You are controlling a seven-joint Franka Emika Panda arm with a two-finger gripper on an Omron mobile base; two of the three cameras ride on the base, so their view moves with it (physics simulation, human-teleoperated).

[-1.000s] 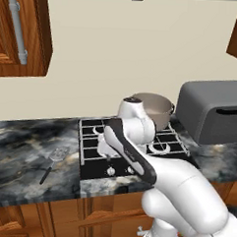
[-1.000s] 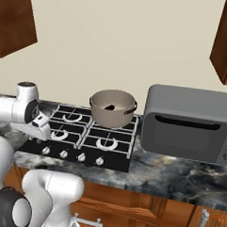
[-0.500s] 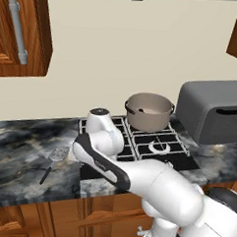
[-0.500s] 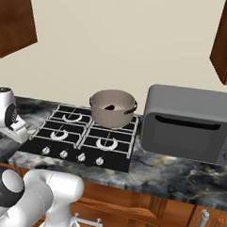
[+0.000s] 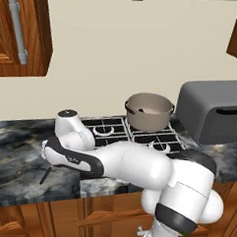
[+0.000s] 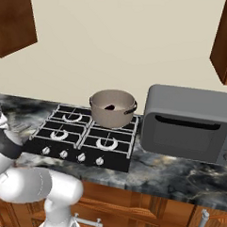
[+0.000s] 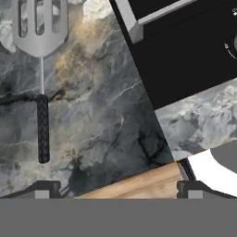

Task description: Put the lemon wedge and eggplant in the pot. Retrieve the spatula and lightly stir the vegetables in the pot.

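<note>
The spatula (image 7: 41,69) lies flat on the dark marble counter, its slotted grey head at the top left of the hand view and its thin dark handle pointing toward me. My gripper (image 7: 118,190) hangs open above the counter, to the right of that handle, with nothing between its fingers. In the left base view the spatula's handle (image 5: 45,176) pokes out from under my outstretched arm. The pot (image 6: 112,108) stands on the back right burner, and a dark eggplant (image 6: 109,106) rests inside it. The lemon wedge is hidden.
The black stove (image 6: 83,135) sits right of the spatula, and its corner (image 7: 185,51) reaches into the hand view. A grey microwave (image 6: 188,123) stands right of the stove. The counter's wooden front edge (image 7: 139,183) runs just below the fingertips. Wooden cabinets (image 5: 19,31) hang above on the left.
My arm has swung left from over the stove to the counter beside it, above the spatula. The jaws have stayed open. The pot has not moved.
</note>
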